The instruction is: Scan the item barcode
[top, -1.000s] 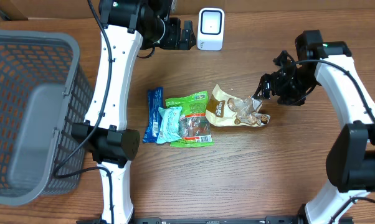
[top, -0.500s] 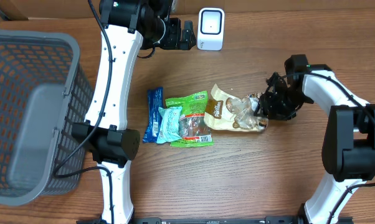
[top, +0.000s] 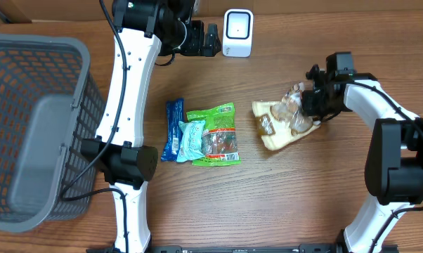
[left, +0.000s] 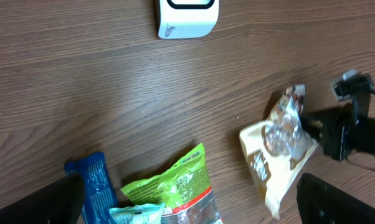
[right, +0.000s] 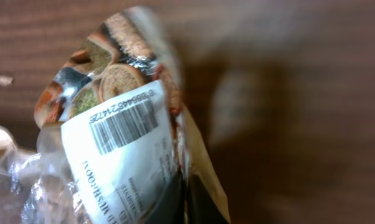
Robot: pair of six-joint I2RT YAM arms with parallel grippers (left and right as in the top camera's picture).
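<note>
Grey basket point(top: 39, 43) at far left, untouched. Cream snack bag point(top: 276, 125) right of centre, pinched at its clear end by the closed right gripper point(top: 311, 100); pickup not yet done. White scanner point(top: 237, 31) at the rear edge, well apart from the bag, beside the wide-open, empty left gripper point(top: 213, 39). Barcode point(right: 124, 126) exposed on the label (right wrist view); presenting it to the scanner remains to be done

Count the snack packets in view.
4. A blue packet, a teal packet and a green packet overlap mid-table; a tan bag is pinched by the right gripper to their right. Others could hide under the pile.
</note>
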